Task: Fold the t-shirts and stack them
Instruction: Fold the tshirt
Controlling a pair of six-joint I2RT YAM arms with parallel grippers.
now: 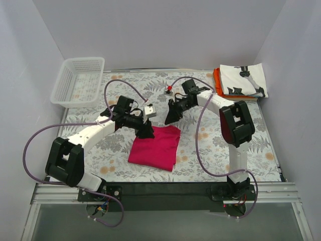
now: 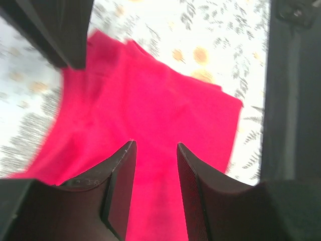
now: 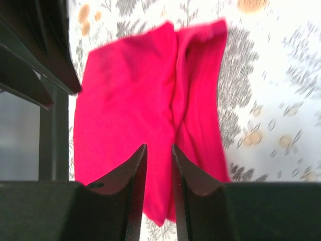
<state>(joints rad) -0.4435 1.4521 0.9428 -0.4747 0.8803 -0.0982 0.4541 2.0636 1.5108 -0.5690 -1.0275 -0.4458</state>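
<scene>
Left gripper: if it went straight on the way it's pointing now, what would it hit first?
Most likely the crimson-pink t-shirt. In the left wrist view it fills the line ahead of the left gripper, with nothing in between. How far off the cloth lies is unclear from these views.

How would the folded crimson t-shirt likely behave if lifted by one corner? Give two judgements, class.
Probably floppy: the crimson t-shirt shows soft creases and layered edges, so it would likely droop and unfold. Likely light too: it lies thin and flat on the table.

White arm links, black joints, looping purple cables.
</scene>
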